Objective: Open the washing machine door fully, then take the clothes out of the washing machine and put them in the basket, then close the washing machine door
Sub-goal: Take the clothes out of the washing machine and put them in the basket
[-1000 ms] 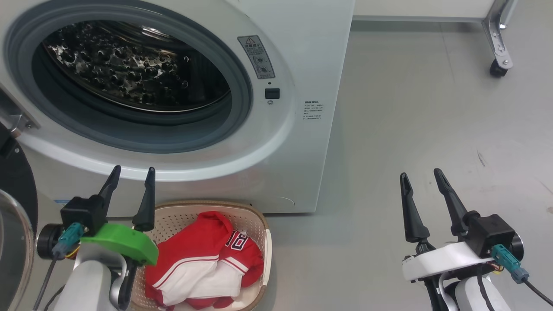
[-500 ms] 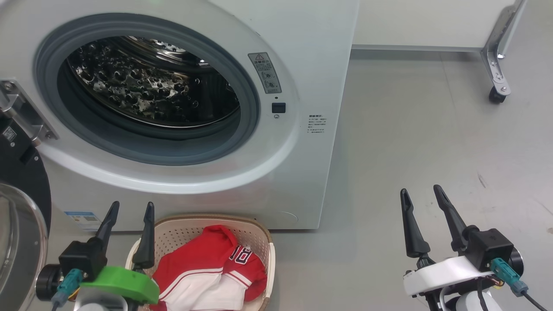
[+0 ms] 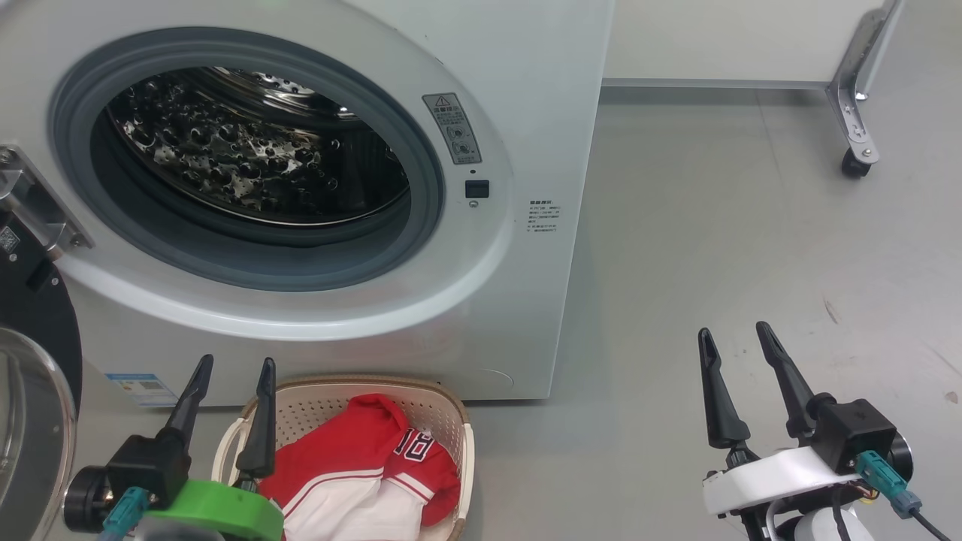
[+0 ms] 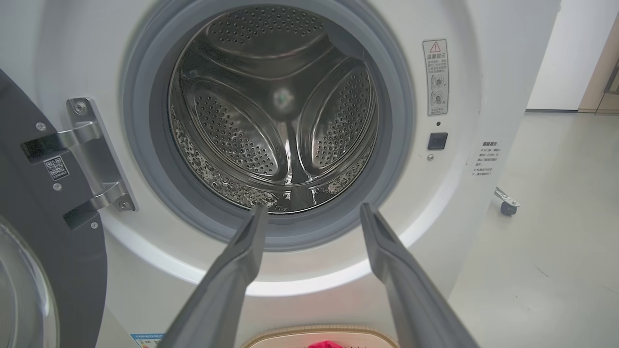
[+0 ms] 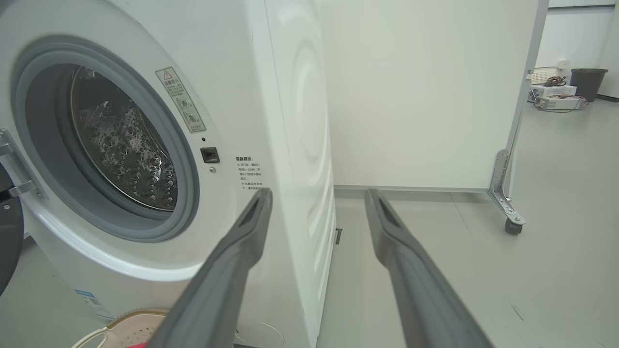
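Observation:
The white washing machine [image 3: 541, 135] stands open, its steel drum [image 3: 248, 158] holding nothing I can see. Its door [image 3: 30, 376], black-rimmed with a glass bowl, hangs swung out at the far left. On the floor in front, the cream basket [image 3: 451, 409] holds the clothes [image 3: 361, 466], a red and white jersey numbered 18. My left gripper [image 3: 234, 362] is open at the basket's far left corner, holding nothing. My right gripper [image 3: 733, 330] is open over bare floor, well right of the machine. In the left wrist view the fingers [image 4: 242, 251] frame the drum [image 4: 275, 111].
A white partition on a metal leg with a caster [image 3: 853, 161] stands at the back right. Grey floor [image 3: 714, 248] spreads to the right of the machine. The right wrist view shows a dark bin [image 5: 587, 82] and boxes far behind the partition.
The head camera has tilted up and shifted, so the machine and basket sit lower in the picture. Both grippers stay open; the left has moved back relative to the basket, while the right keeps its place over the floor.

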Controlling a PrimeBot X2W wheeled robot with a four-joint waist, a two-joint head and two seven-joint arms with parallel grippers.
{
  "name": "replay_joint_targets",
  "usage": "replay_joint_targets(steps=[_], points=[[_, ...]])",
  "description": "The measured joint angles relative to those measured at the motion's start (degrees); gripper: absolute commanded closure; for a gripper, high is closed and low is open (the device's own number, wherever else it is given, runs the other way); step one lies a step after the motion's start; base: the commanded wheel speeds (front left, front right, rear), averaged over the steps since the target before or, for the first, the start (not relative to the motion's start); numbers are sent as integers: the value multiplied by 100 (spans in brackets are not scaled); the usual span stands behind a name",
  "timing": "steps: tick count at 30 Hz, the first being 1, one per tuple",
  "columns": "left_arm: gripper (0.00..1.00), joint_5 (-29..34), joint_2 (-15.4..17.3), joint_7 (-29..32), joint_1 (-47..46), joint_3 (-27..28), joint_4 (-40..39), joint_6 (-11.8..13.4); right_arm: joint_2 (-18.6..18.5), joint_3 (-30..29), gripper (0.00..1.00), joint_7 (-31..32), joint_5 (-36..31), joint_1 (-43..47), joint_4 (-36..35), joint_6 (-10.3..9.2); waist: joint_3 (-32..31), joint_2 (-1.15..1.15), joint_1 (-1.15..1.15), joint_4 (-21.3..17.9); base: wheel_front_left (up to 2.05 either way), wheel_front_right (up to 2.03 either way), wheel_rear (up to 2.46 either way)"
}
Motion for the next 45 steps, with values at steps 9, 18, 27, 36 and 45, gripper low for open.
replay_joint_targets(steps=[9,18,27,36,45], points=[[0,71,-35,0,69,2,-193,0,1,-11,0,0,0,15,-34,0,36,0,0,-20,0,0,0],[0,85,-48,0,171,11,-289,0,2,-14,0,0,0,19,-58,1,52,0,0,-14,0,0,0],[0,101,-58,0,193,51,-361,-1,2,-15,0,0,-1,20,-64,7,52,0,0,-11,0,0,0],[0,135,-65,0,200,47,-413,-1,3,-15,0,0,0,23,-88,7,74,0,0,-11,0,0,0],[0,142,-71,0,231,47,-435,-2,3,-15,0,0,-1,23,-111,7,121,0,0,-5,-5,5,0]])
